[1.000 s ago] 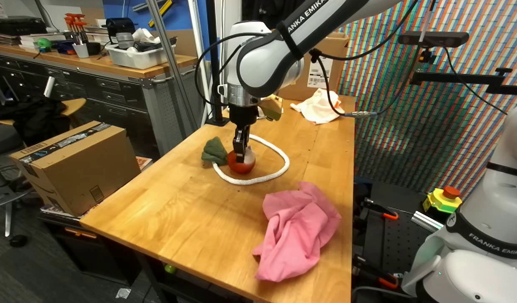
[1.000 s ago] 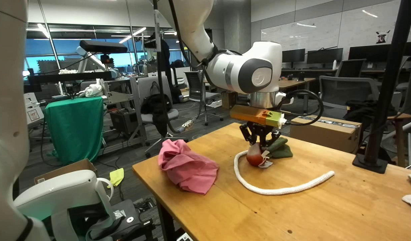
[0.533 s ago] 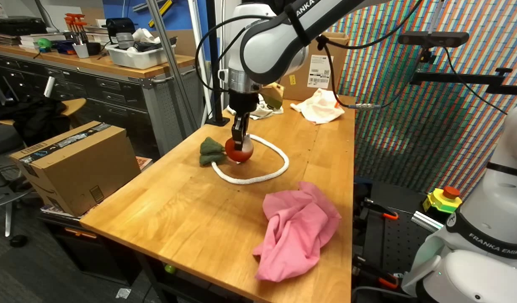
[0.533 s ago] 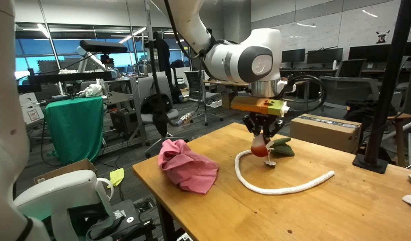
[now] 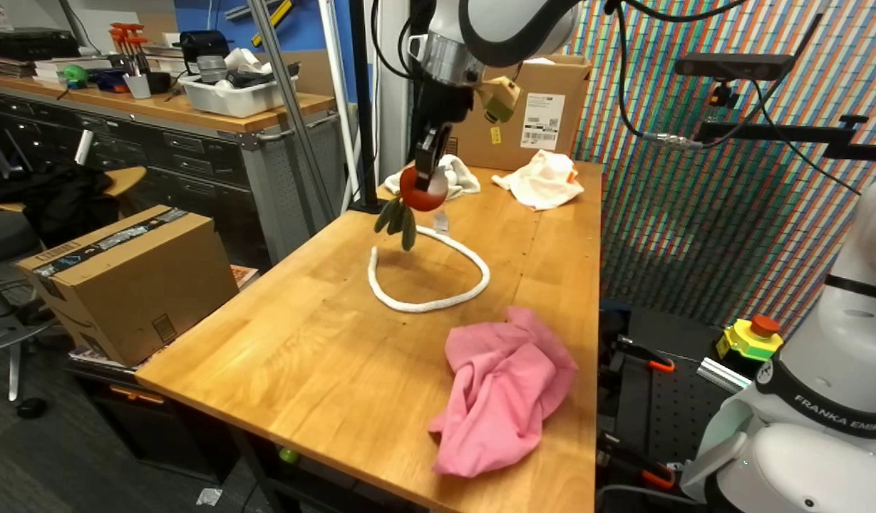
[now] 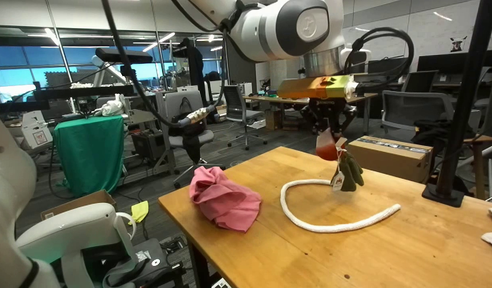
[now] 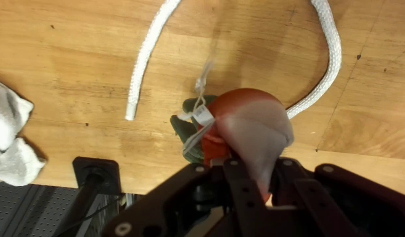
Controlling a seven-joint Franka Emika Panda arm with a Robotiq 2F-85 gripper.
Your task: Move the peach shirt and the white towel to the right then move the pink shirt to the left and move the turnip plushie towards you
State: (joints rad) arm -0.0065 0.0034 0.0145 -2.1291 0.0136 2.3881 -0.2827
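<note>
The turnip plushie (image 5: 412, 194), red and white with green leaves, hangs in the air from my gripper (image 5: 428, 171). It shows in an exterior view (image 6: 328, 148) with leaves and a paper tag dangling below. In the wrist view the plushie (image 7: 255, 118) is pinched between the gripper's fingers (image 7: 256, 168). The pink shirt (image 5: 505, 392) lies crumpled at the table's near right in an exterior view; it also shows in another exterior view (image 6: 225, 200). The peach shirt (image 5: 541, 182) lies at the table's far end. The white towel (image 5: 460, 177) lies beside it, partly behind the plushie; it shows in the wrist view (image 7: 6, 125).
A white rope (image 5: 427, 307) lies curved on the wooden table (image 6: 310, 260), below the plushie. A black post (image 6: 456, 120) stands on a base at the table's edge. A cardboard box (image 5: 544, 107) stands behind the peach shirt. Another cardboard box (image 5: 131, 278) stands beside the table.
My gripper has lifted the turnip plushie off the table, up and toward the far end. Its leaves now hang down. The rope's end has come into view; the shirts and towel have not moved.
</note>
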